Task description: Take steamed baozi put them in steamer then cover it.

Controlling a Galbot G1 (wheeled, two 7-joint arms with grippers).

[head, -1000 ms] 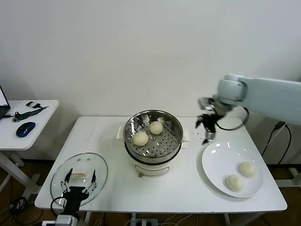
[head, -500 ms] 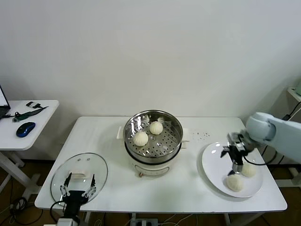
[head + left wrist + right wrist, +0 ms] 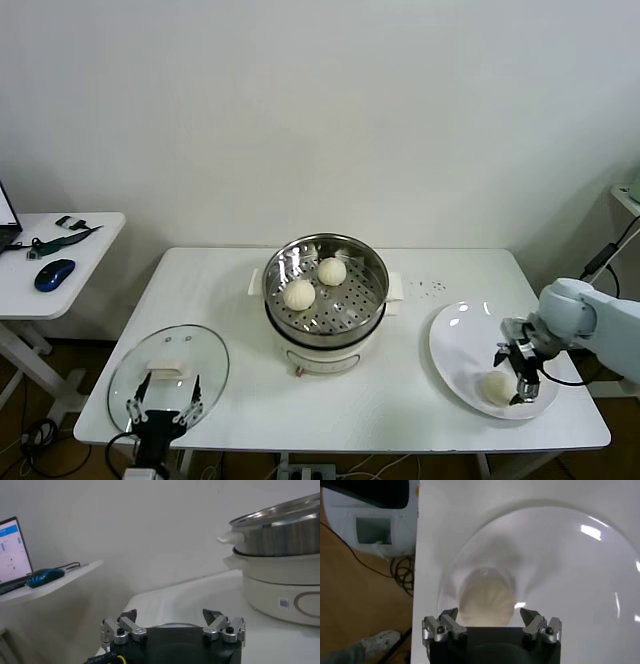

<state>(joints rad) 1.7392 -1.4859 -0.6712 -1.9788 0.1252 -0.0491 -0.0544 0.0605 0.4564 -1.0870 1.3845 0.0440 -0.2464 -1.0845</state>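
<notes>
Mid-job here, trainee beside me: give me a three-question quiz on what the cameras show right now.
1. How many baozi lie in the steamer?
2. True or false: the glass lid sits on the steamer.
3. The right tool is: A) above the steamer; B) open, straddling a baozi on the plate; C) shut on the lid.

Key:
1. Two.
2. False. The lid lies on the table at the front left, by the idle, open left tool.
3. B.
</notes>
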